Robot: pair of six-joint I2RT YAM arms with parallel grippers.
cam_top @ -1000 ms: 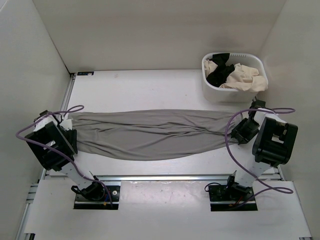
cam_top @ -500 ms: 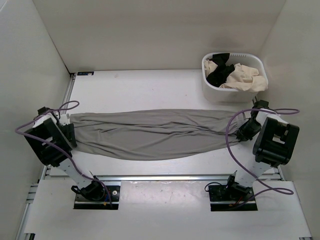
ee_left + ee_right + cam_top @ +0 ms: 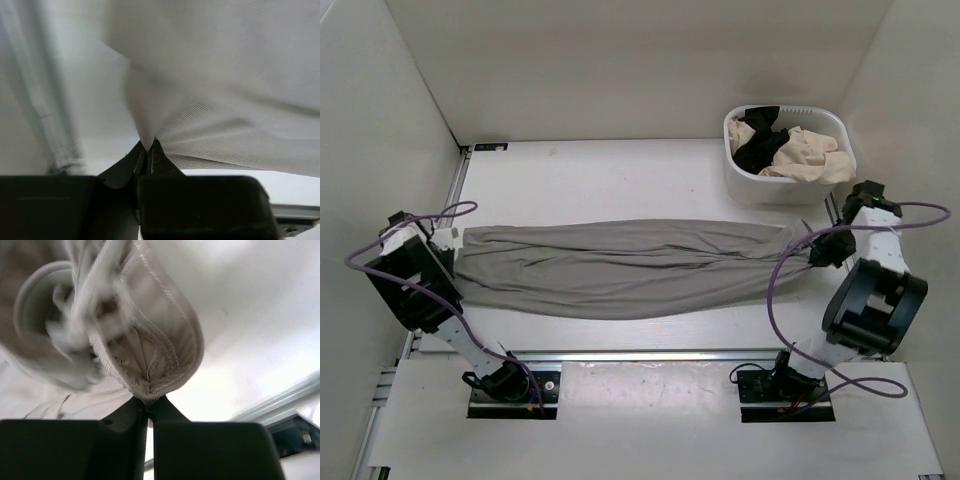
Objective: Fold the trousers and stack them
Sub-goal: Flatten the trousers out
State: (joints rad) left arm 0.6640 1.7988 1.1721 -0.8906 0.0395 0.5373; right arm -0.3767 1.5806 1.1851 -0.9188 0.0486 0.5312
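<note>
The grey trousers (image 3: 620, 268) lie stretched out lengthwise across the table, from the left arm to the right arm. My left gripper (image 3: 448, 242) is shut on the trousers' left end; in the left wrist view its dark fingertips (image 3: 148, 150) pinch a fold of the ribbed grey fabric (image 3: 225, 100). My right gripper (image 3: 812, 250) is shut on the right end. The right wrist view shows its fingertips (image 3: 149, 404) clamped on a stitched hem of the trousers (image 3: 150, 355), which bunches above them.
A white basket (image 3: 750, 178) stands at the back right, holding a black garment (image 3: 757, 140) and a cream garment (image 3: 805, 155). White walls close in the left, back and right sides. The arm bases sit on a rail at the near edge.
Both grippers have shut on the trousers' ends. The right arm has swung outward to the right and back, and the left has pulled a little leftward, drawing the trousers straighter.
</note>
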